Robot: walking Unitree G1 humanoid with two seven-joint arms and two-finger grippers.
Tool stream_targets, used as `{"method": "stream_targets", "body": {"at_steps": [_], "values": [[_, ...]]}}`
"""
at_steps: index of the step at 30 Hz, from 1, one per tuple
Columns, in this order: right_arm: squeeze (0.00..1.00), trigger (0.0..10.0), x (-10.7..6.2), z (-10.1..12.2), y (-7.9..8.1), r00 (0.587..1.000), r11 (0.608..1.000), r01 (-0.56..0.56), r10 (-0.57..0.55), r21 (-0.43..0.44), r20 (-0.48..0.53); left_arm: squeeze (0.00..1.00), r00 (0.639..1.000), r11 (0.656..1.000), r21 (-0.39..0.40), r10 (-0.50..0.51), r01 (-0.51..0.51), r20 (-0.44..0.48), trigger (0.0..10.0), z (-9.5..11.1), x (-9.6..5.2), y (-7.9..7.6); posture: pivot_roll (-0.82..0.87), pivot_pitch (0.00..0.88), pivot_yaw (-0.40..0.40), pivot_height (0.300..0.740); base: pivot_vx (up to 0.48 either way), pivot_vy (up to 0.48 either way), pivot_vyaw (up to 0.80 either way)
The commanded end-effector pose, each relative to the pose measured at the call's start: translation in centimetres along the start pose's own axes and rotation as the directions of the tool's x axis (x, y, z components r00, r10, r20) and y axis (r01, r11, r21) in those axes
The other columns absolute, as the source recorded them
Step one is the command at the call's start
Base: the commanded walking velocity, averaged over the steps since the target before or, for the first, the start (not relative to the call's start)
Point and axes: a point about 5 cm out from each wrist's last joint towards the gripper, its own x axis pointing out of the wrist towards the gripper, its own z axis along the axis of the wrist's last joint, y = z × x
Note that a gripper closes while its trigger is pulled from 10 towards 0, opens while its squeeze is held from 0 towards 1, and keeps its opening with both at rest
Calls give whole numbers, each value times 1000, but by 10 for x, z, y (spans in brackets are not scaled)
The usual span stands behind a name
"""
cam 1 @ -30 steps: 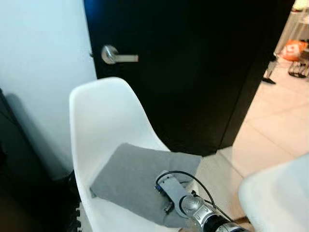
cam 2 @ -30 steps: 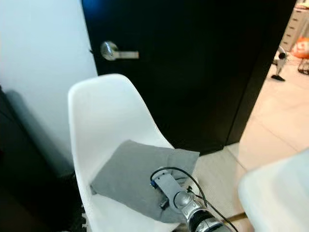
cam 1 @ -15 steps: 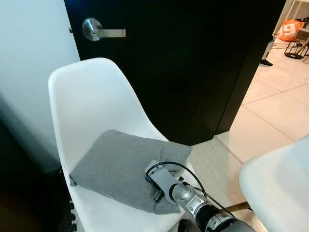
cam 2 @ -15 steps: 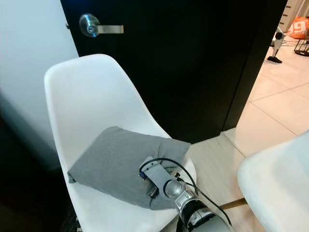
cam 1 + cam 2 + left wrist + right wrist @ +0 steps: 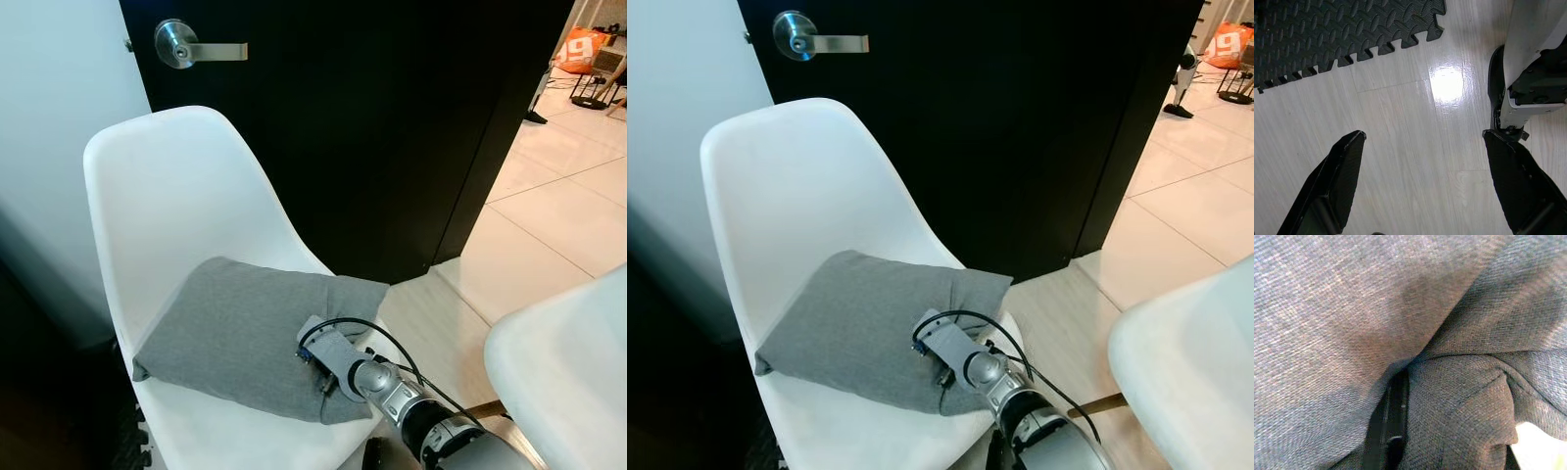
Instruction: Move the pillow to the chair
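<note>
Pillow (image 5: pixel 235 333) lay on chair (image 5: pixel 167 196); right gripper (image 5: pixel 1393 423) jaws clamped its corner. I judged: release gently, withdraw straight.

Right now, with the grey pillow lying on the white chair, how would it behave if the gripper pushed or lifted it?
The grey pillow is probably soft and floppy: its fabric bunches into folds around the right gripper. It likely sags if lifted by one corner. It looks light, and it might slide on the smooth white chair seat.

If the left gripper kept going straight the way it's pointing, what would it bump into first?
Probably the wood floor. The left gripper hangs open and points straight down at bare boards, with nothing between its fingers. How far down the floor is, I can't tell.
</note>
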Motion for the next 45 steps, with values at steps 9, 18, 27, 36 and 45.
{"method": "stream_targets", "body": {"at_steps": [9,18,27,36,45], "values": [[1000,10000,-9,-4,-21,997,997,25,-31,72,73,0,998,997,23,-67,67,-19,10000,0,-1,-19,16,132,-57,563,0,0,0],[1000,10000,-25,-29,-42,988,942,-37,-14,332,152,0,997,996,35,-83,83,-5,10000,10,0,-24,-10,82,-58,563,0,0,0],[0,10000,-52,-36,-60,866,798,-354,83,487,493,0,996,994,59,-91,90,8,10000,20,1,-23,-48,44,-32,563,0,0,0],[0,10000,-59,-63,-65,873,615,-300,-131,729,470,0,995,991,90,-100,100,-10,10000,17,1,-26,-75,40,-14,578,0,0,0],[0,10000,-64,-74,-61,828,484,-361,-227,797,512,0,996,991,93,-94,94,-14,10000,16,1,-23,-69,52,-3,607,0,0,0]]}}
